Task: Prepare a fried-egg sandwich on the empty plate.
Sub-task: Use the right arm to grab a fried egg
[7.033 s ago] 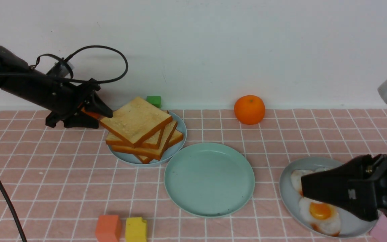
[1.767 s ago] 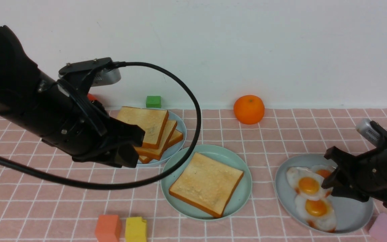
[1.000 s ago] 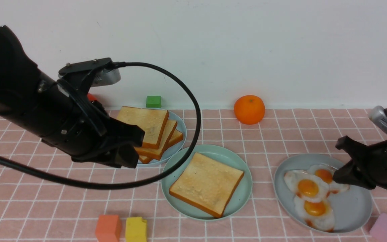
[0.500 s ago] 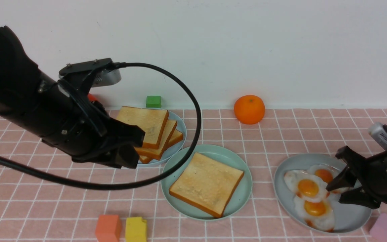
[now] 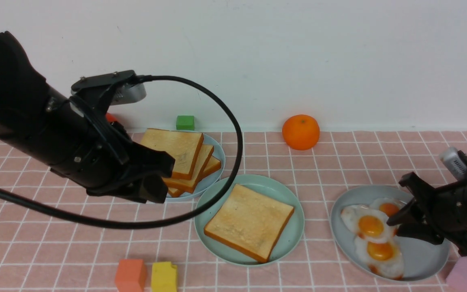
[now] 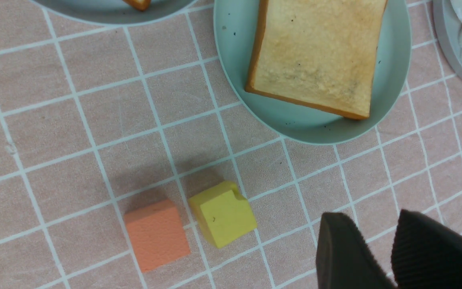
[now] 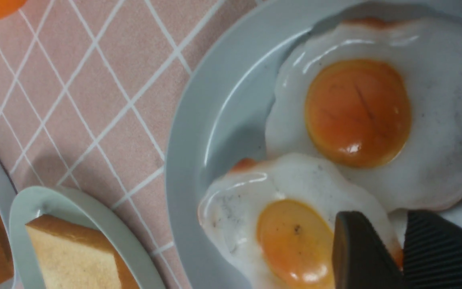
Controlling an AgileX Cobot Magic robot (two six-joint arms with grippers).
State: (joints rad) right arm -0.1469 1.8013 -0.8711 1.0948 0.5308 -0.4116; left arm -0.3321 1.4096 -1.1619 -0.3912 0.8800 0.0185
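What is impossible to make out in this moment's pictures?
Whether the right hand grips an egg: front view, it covers the egg's edge; right wrist view, the bottom edge cuts it off.
Toast pile's left side: front view, behind the left hand.
Pink block: front view, cut by the frame corner.

The round mint-green plate [image 5: 296, 237] with its low raised rim lies flat at the centre of the scene, toward the near side. On it rests one square golden toast slice [image 5: 249, 221] with an orange-brown crust, flat, top face bare, turned so one corner points near. Three white fried eggs [image 5: 370, 226] with orange yolks lie overlapping on a grey-blue plate [image 5: 424, 259] to the right, well apart from the toast.
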